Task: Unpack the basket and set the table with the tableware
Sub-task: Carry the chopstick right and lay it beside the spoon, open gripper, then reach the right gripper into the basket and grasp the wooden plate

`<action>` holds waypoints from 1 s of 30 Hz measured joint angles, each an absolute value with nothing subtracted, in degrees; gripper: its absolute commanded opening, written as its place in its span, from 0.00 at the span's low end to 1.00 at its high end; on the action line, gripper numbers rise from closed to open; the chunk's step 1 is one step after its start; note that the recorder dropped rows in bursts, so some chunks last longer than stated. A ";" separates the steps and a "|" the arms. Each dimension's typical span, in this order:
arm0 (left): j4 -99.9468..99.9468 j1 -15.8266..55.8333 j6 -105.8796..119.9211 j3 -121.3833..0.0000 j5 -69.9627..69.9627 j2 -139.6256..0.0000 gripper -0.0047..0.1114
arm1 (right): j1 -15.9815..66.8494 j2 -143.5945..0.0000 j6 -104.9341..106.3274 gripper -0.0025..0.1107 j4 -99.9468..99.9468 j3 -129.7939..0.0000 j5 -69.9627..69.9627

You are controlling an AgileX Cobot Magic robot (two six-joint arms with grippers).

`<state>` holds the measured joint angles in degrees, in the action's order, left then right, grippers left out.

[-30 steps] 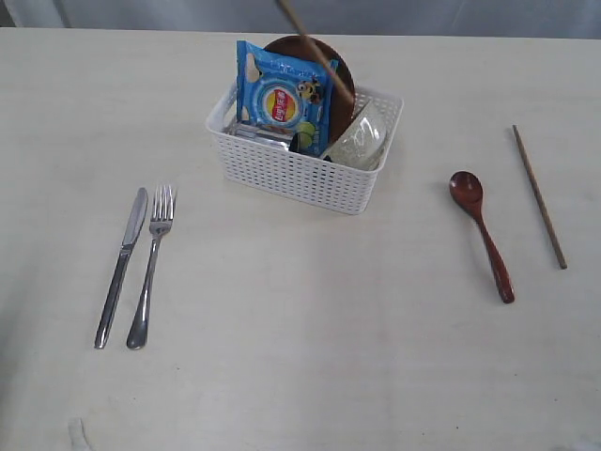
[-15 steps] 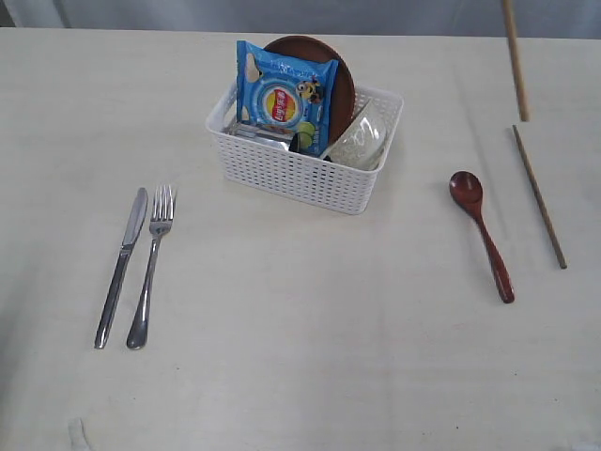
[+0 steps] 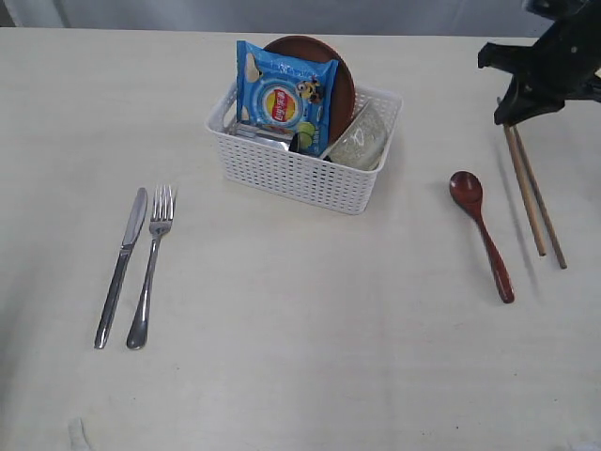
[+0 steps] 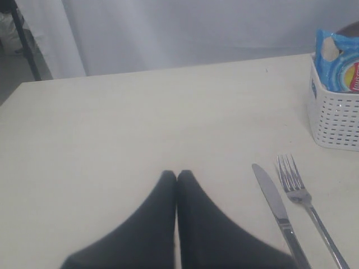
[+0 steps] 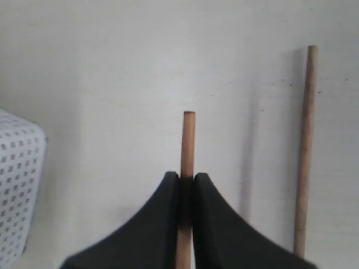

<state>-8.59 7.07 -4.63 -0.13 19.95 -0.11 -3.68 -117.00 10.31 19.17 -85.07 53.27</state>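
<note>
Since half a second ago the right end effector has come into the exterior view with one chopstick, which then hung steeply over the far edge and is now swung down low beside its mate. Its jaws are clamped on the held chopstick near one end. The rest of the shaft runs back under the wrist, with only a short end out past the fingertips.

The second chopstick lies flat on the counter, just beside the held one, on the end effector's side away from the basket. Their long axes run almost parallel, and the right wrist view shows a wide strip of counter between them. Whether the held stick's free end touches the counter I cannot tell.

My judgement is that the coming move is a release, and it turns on keeping that parallel line so the pair lies together. The wooden spoon sits on the basket side, near but apart.

This is the right arm's job. The left end effector is pressed closed on nothing, well apart, with the knife and fork just beside it.
</note>
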 measured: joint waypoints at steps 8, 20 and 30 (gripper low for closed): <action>-8.59 7.07 -4.63 -0.13 19.95 -0.11 0.04 | -3.68 -117.54 10.09 0.02 16.32 -78.09 45.10; -8.59 7.07 -4.63 -0.13 19.95 -0.11 0.04 | -2.35 -120.39 10.20 0.31 15.40 -76.76 43.04; -8.59 7.07 -4.63 -0.13 19.95 -0.11 0.04 | 1.98 -106.26 13.50 0.31 23.67 -82.02 45.55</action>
